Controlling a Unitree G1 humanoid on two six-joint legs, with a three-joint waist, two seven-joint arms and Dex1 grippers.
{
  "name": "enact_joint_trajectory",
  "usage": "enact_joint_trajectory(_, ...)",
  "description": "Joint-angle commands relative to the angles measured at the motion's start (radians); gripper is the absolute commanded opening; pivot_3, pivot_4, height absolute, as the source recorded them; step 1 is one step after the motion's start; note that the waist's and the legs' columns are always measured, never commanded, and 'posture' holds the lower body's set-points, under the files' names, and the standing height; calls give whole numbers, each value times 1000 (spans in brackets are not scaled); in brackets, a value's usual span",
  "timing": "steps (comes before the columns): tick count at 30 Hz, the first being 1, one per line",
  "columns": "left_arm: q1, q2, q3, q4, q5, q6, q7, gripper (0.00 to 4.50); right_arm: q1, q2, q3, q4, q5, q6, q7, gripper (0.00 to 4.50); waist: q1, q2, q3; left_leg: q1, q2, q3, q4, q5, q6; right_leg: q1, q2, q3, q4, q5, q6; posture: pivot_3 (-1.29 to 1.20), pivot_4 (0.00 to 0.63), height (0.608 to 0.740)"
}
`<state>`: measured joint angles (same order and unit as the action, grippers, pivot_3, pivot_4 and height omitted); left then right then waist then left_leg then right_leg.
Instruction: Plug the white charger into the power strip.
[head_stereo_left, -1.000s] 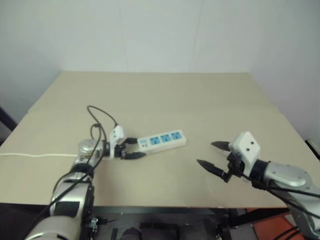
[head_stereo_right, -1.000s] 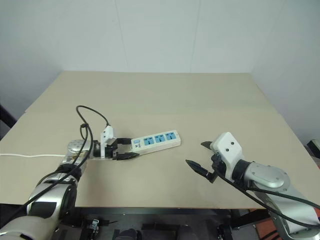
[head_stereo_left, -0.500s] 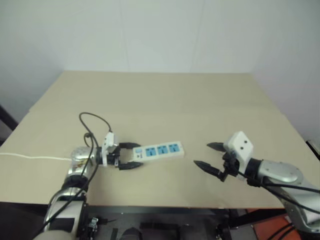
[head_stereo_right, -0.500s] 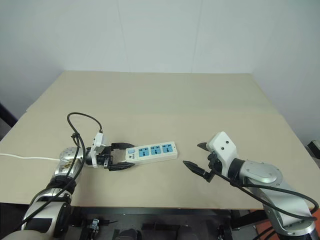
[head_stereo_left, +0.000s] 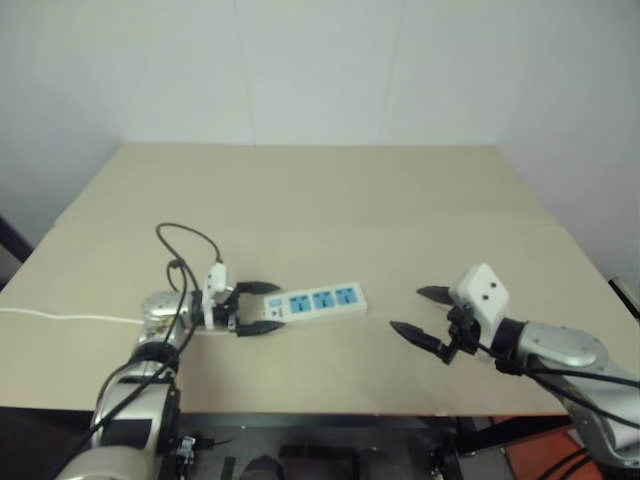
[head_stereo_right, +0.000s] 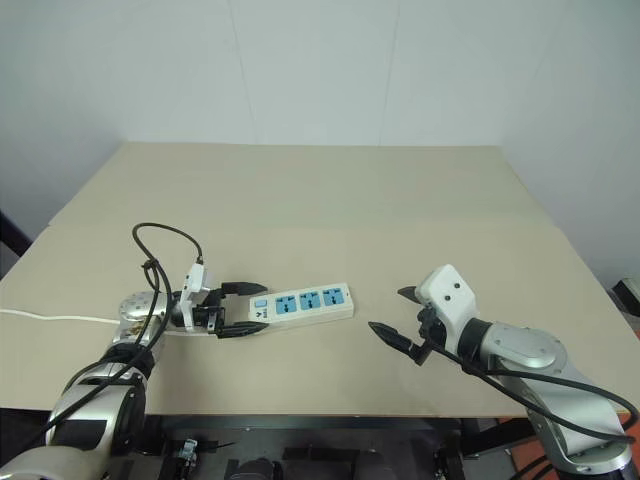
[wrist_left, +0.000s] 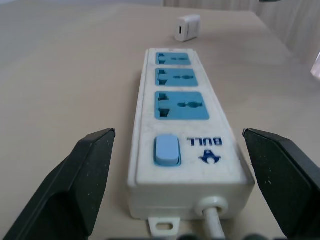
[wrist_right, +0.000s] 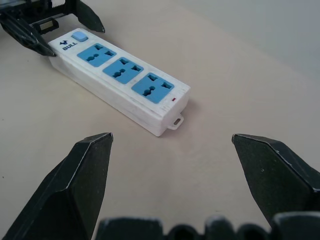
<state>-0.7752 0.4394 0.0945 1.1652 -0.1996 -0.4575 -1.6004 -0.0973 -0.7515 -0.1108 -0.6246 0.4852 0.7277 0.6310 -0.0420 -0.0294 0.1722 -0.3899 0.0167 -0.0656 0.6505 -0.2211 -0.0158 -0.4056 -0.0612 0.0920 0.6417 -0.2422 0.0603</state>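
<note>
Tabletop (head_stereo_left: 330, 210) bears white, blue-socketed power strip (head_stereo_left: 312, 302).

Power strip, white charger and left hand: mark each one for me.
power strip (wrist_left: 181, 106), left wrist view, on the nearest blue socket panel.
white charger (wrist_left: 188, 27), left wrist view, on its side face.
left hand (head_stereo_right: 241, 309), right eye view, midway between its fingertips.

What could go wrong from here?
1. The left gripper is open astride the cord end of the power strip. If it closes there, it could press the blue switch or pinch the cord.
2. The strip lies loose on the table, so a plug pushed in before it is clamped would likely slide it.
3. The right gripper is open and empty, so plugging in can't start yet.
</note>
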Motion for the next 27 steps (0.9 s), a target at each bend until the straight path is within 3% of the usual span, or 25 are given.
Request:
enact_joint_trajectory(1, -32, -10, 10, 35, -1, -26, -10, 4456, -5, -12, -39, -47, 6, -4, -8, 4500, 1, 0, 0, 0, 0, 0, 0, 0, 0, 0, 0, 0, 0, 0, 0, 0, 150, 740)
enact_joint_trajectory(12, -31, -38, 20, 76, 17, -45, 17, 4456, 10, -19, -62, -64, 13, 11, -20, 4500, 2, 0, 0, 0, 0, 0, 0, 0, 0, 0, 0, 0, 0, 0, 1, 0, 150, 740)
enact_joint_trajectory(15, -32, -41, 19, 78, 27, -58, 25, 3887, 3, -16, -60, -67, 18, 16, -25, 4500, 3, 0, 0, 0, 0, 0, 0, 0, 0, 0, 0, 0, 0, -1, 1, 0, 150, 740)
enact_joint_trajectory(17, -35, -39, 12, 79, 39, -68, 28, 3254, 2, -19, -59, -66, 16, 15, -27, 4500, 4, 0, 0, 0, 0, 0, 0, 0, 0, 1, 0, 0, 0, -1, 1, 0, 150, 740)
enact_joint_trajectory(21, -41, -33, -4, 80, 72, -92, 50, 3257, -13, -29, -57, -63, 13, 41, -41, 4500, 6, 0, 0, 0, 0, 0, 0, 0, 0, 1, 0, 0, 0, -1, 1, 0, 150, 740)
enact_joint_trajectory(27, -61, -44, -19, 68, 72, -70, -1, 3257, -237, -139, 13, -8, 48, 292, -29, 4500, 4, 0, 0, 0, 0, 0, 1, 0, 0, 0, 0, 0, 0, 0, 1, 0, 150, 740)
